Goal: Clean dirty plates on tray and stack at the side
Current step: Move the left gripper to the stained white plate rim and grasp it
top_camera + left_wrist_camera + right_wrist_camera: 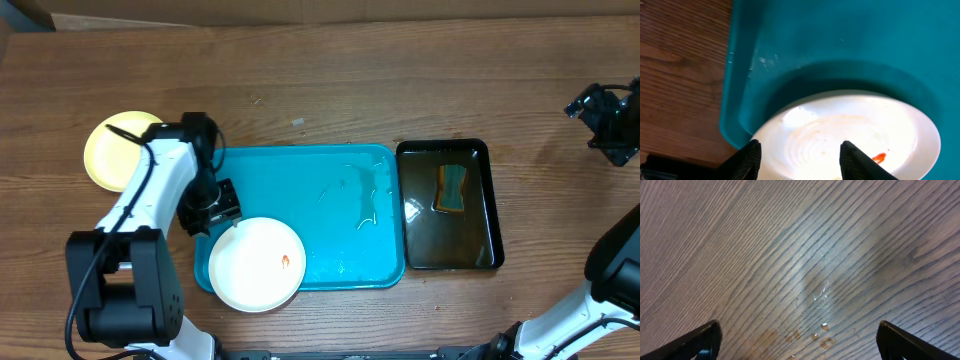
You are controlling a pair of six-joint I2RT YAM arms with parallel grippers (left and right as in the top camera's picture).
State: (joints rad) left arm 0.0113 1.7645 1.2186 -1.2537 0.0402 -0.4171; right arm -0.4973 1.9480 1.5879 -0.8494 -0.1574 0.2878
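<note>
Two plates, 2 trays in view: white plate (255, 265), smeared orange, perches on near-left corner of turquoise tray (340, 170), yellow-green plate (105, 150) on counter (320, 80) at left, w/ left gripper (800, 155) open & empty over white plate's edge, right gripper (799, 330) spread wide, nothing held; a clumsy nudge could tip it off the rim.

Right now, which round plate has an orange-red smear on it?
The white round plate on the turquoise plastic tray; the pale yellow plate lies off the tray, showing no smear.
</note>
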